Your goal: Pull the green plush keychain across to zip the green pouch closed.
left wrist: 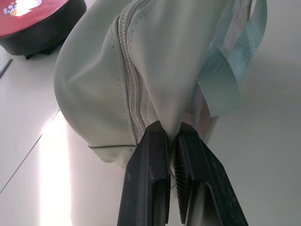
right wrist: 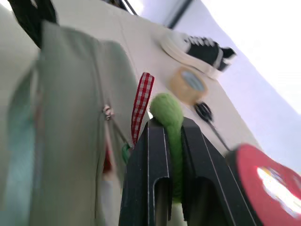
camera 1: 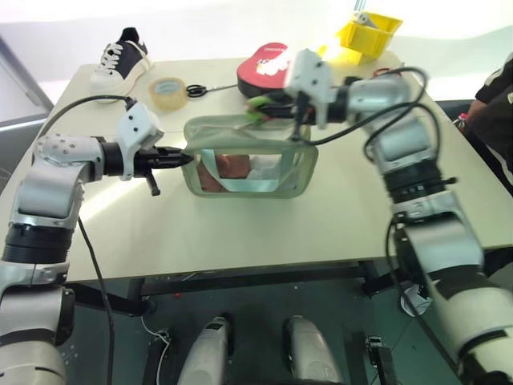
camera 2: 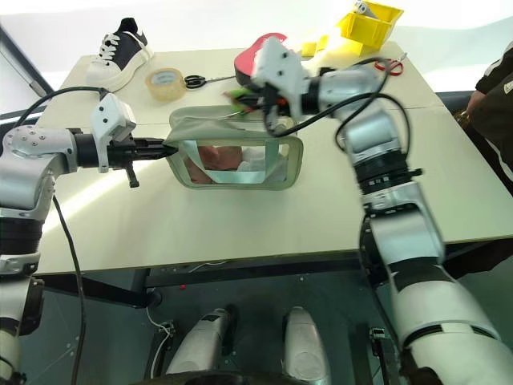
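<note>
Left eye view puts the pouch [camera 1: 248, 156] near the middle of the tabletop [camera 1: 264, 233], with bare surface in front of it out to the near edge and more bare surface to its right. At the pouch's left end the left gripper [camera 1: 186, 158] is pinched together on the fabric beside the zipper; the left wrist view shows both fingers [left wrist: 150, 174] clamped on that corner. Above the pouch's top edge, toward its right end, the right gripper [camera 2: 247, 98] is clamped on the keychain [right wrist: 170, 123], whose fuzzy green body sits between the two fingers. Behind the pouch lie a shoe [camera 1: 120, 58], a tape roll [camera 1: 167, 89], scissors [camera 1: 204, 90], a red case [camera 1: 268, 66] and a yellow bin [camera 1: 367, 34]. A person's arm [camera 1: 495, 100] is at the right edge.
</note>
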You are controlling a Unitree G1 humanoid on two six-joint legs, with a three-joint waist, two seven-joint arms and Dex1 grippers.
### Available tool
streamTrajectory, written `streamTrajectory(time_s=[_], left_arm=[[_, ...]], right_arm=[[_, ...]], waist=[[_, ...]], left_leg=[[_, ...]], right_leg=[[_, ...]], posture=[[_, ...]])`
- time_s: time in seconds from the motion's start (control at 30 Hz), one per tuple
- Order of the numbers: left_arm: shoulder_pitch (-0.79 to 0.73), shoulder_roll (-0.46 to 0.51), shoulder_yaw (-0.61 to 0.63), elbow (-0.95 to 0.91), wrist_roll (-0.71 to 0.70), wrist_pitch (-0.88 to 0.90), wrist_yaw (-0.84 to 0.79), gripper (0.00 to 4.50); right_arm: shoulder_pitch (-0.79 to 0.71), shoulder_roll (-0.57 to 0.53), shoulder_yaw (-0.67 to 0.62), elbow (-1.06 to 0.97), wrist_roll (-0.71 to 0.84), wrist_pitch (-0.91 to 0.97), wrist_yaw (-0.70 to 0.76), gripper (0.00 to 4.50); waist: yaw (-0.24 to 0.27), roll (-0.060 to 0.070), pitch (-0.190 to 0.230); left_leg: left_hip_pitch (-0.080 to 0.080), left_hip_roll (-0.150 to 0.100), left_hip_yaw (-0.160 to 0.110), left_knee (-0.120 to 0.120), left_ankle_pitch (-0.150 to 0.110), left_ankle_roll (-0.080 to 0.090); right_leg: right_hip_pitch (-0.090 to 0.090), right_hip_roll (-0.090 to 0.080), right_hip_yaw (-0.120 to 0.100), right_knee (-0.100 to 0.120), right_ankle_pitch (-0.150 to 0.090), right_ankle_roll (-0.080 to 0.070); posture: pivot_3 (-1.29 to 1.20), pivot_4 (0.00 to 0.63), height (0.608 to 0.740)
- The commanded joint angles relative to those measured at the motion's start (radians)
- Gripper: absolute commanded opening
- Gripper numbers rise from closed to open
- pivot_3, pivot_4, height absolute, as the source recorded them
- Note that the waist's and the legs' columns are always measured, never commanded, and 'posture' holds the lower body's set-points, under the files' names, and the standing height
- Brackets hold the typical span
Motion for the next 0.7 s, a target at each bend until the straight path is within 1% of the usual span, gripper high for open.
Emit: streamTrajectory(time_s=[0.03,0.13,0.23,0.37,0.43,0.53,0.63,0.7], left_arm=[[0.003,0.029,0.039,-0.036,-0.019,0.000,0.000,0.00],[0.005,0.033,0.035,-0.037,-0.021,0.004,-0.005,0.00],[0.003,0.035,0.030,-0.035,-0.022,0.005,-0.007,0.00],[-0.010,0.029,0.015,-0.020,-0.018,0.001,-0.013,0.00],[-0.029,0.021,0.004,-0.007,-0.014,-0.001,-0.015,0.00],[-0.044,0.012,-0.007,0.012,-0.009,-0.015,-0.020,0.00],[-0.050,0.007,-0.011,0.018,-0.005,-0.021,-0.025,0.00],[-0.050,0.006,-0.011,0.016,-0.004,-0.019,-0.026,0.00]], right_arm=[[0.040,-0.072,-0.051,-0.005,-0.032,-0.026,-0.049,0.11],[0.147,-0.138,-0.105,-0.033,-0.032,0.014,-0.102,0.11],[0.243,-0.137,-0.135,-0.083,-0.019,0.063,-0.156,0.11],[0.380,-0.057,-0.137,-0.165,-0.001,0.123,-0.240,0.11],[0.426,0.017,-0.122,-0.182,0.004,0.144,-0.290,0.11],[0.449,0.117,-0.130,-0.186,0.030,0.200,-0.352,0.11],[0.471,0.171,-0.124,-0.214,0.048,0.248,-0.367,0.11],[0.497,0.182,-0.106,-0.240,0.051,0.266,-0.354,0.11]], waist=[[0.003,0.000,0.000],[-0.005,0.000,0.000],[-0.003,0.000,0.000],[-0.006,0.000,0.000],[-0.007,0.000,0.000],[-0.010,0.000,0.000],[-0.009,0.000,0.000],[-0.007,0.000,0.000]], left_leg=[[0.000,0.000,0.000,0.000,0.000,0.000],[0.000,0.001,0.002,0.000,0.000,0.000],[0.000,0.000,0.002,0.000,0.000,0.000],[0.000,0.001,0.002,0.000,0.000,0.000],[0.000,0.000,0.002,0.000,0.000,0.000],[0.000,0.001,0.002,0.001,0.000,0.000],[0.000,0.000,0.001,0.001,0.000,0.000],[0.000,0.000,0.001,0.001,0.000,0.000]], right_leg=[[0.000,0.000,0.000,0.000,0.000,0.000],[-0.001,0.000,0.001,0.000,0.000,0.000],[-0.001,0.000,0.001,0.001,0.000,0.000],[-0.001,0.000,0.002,0.001,0.000,0.000],[-0.001,0.000,0.002,0.001,0.000,0.000],[0.000,0.000,0.002,0.002,0.000,0.000],[0.000,0.000,0.002,0.002,0.000,0.000],[0.000,0.000,0.001,0.002,0.000,0.000]], posture=[[0.00,0.150,0.740],[0.00,0.150,0.740],[0.00,0.150,0.740],[0.00,0.150,0.740],[0.00,0.150,0.740],[0.00,0.150,0.740],[0.00,0.150,0.740],[0.00,0.150,0.740]])
